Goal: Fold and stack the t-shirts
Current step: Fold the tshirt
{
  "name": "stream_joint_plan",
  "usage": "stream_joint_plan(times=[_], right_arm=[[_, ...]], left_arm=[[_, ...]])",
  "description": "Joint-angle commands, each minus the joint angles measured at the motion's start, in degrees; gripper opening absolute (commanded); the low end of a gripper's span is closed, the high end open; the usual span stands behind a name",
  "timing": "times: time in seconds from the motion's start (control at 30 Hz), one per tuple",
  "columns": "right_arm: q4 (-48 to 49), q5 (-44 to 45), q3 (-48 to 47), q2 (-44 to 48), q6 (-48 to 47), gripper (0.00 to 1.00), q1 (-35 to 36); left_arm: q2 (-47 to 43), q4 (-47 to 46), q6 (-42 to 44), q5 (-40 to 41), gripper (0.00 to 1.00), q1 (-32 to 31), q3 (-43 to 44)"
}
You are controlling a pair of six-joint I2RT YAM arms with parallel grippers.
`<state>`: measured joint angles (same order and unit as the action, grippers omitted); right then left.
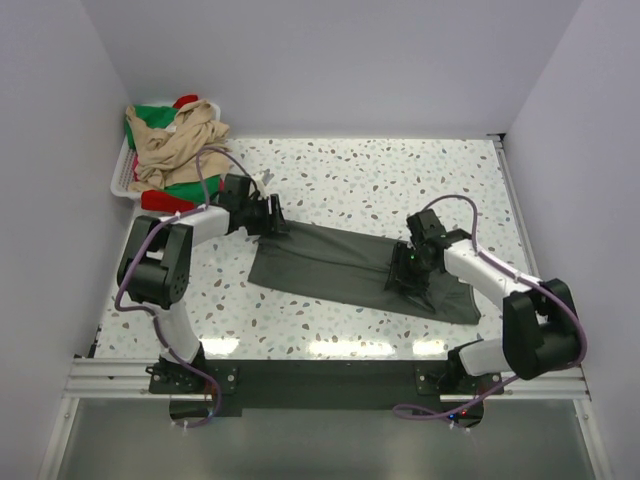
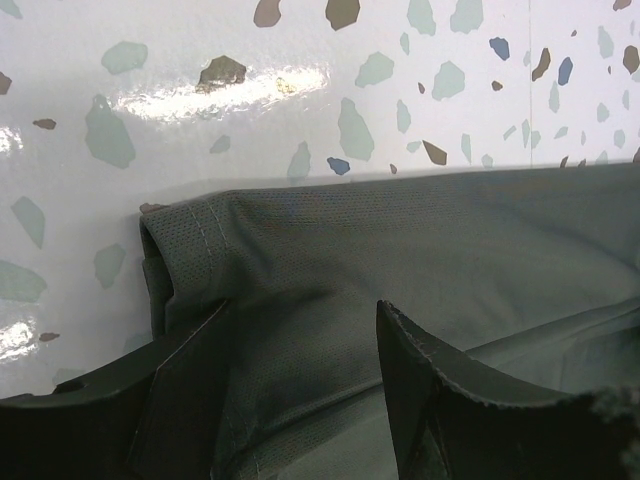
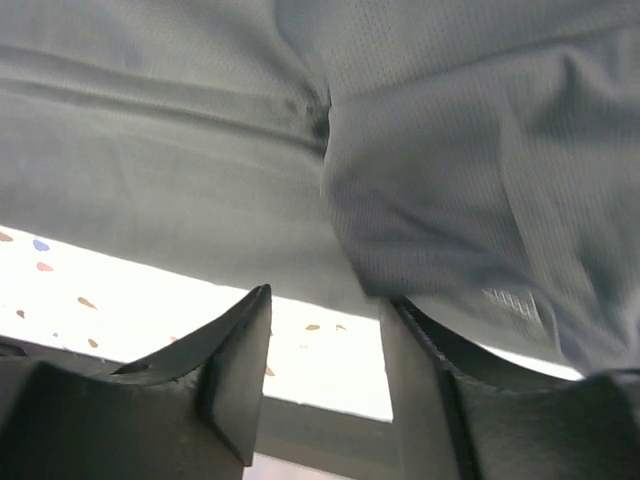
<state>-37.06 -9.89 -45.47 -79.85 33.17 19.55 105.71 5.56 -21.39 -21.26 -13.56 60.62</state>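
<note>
The dark grey t-shirt (image 1: pixel 330 265) lies stretched across the middle of the table, partly folded lengthwise. My left gripper (image 1: pixel 275 222) sits low at its far left corner. In the left wrist view that gripper (image 2: pixel 305 305) is open, its fingers straddling a hemmed fold of the grey cloth (image 2: pixel 400 250). My right gripper (image 1: pixel 405 268) hovers over the shirt's right part. In the right wrist view it (image 3: pixel 328 297) is open with bare table showing in the gap, and grey cloth (image 3: pixel 200 150) drapes against the top of the right finger (image 3: pixel 420 370). More t-shirts, beige (image 1: pixel 180 140), green (image 1: pixel 150 115) and red (image 1: pixel 165 198), are piled at the back left.
A white plastic basket (image 1: pixel 120 175) at the back left corner holds the pile of shirts. White walls close in the table on the left, back and right. The arm bases stand on a rail along the near edge.
</note>
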Motion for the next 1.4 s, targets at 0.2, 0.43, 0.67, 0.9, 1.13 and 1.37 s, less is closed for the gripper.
stream_joint_plan(times=[0.2,0.43,0.67,0.9,1.13,1.37], right_arm=[[-11.54,9.71,-13.66,3.39,-5.03,0.63,-1.53],[-9.53,10.94,-17.01,-1.35,-11.28,0.64,-12.77],[-4.96,10.07,-20.09,-9.52,-15.94,0.58,-21.03],[-2.76,10.77,-21.94,-16.2,-19.01,0.56,-25.96],[-2.05,12.17,-21.5,-17.88,-21.65,0.55,-29.48],[-0.91,10.77,-21.41,-19.99,-21.92,0.5,-30.62]], left_arm=[[-2.79,4.81,2.31,1.21,0.63,-0.06,-0.68],[-3.76,6.91,1.7,0.95,0.63,-0.06,3.18],[-2.36,6.83,0.12,-0.01,0.64,-0.06,7.76],[2.39,6.22,-0.85,-1.68,0.64,0.03,7.85],[4.76,5.78,-0.85,-1.68,0.64,1.26,6.27],[5.82,6.04,-0.32,-1.51,0.64,1.35,5.83]])
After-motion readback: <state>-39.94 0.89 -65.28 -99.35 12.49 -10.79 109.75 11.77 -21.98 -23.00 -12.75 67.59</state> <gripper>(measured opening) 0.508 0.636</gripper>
